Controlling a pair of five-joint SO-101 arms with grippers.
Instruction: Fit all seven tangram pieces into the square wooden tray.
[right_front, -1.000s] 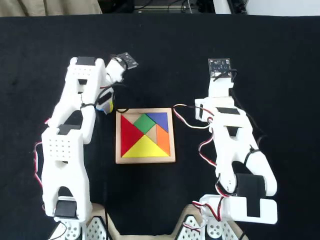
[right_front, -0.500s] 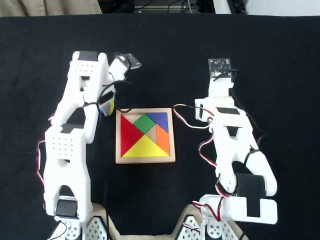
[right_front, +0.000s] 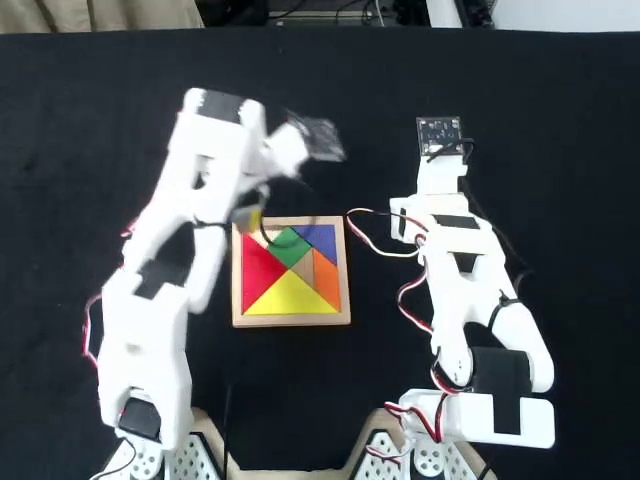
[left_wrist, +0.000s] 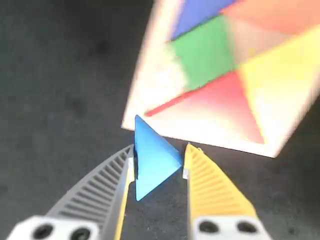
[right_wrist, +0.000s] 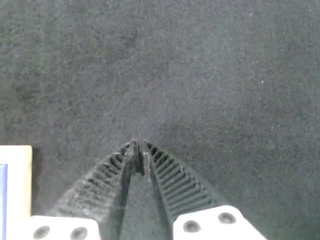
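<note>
The square wooden tray (right_front: 291, 320) lies mid-table, holding red (right_front: 257, 272), yellow (right_front: 291, 297), green (right_front: 290, 246), blue (right_front: 319, 238) and orange (right_front: 326, 277) pieces. My left gripper (right_front: 250, 218) hovers over the tray's far left corner. In the left wrist view, the left gripper (left_wrist: 160, 147) is shut on a light blue triangle (left_wrist: 152, 165), held just outside the tray's rim (left_wrist: 141, 85), near a pale bare patch beside the green piece (left_wrist: 202, 55). My right gripper (right_wrist: 136, 150) is shut with nothing in it, low over the black cloth to the right of the tray's corner (right_wrist: 15, 180).
Black cloth (right_front: 560, 150) covers the whole table. The right arm (right_front: 455, 260) stretches along the tray's right side, with red and white wires (right_front: 375, 235) looping close to the tray's far right corner. The arm bases (right_front: 300, 455) stand at the near edge.
The left arm has swung to the right, carrying the light blue triangle from beside the tray's left edge to over its far left corner. The right arm has not moved.
</note>
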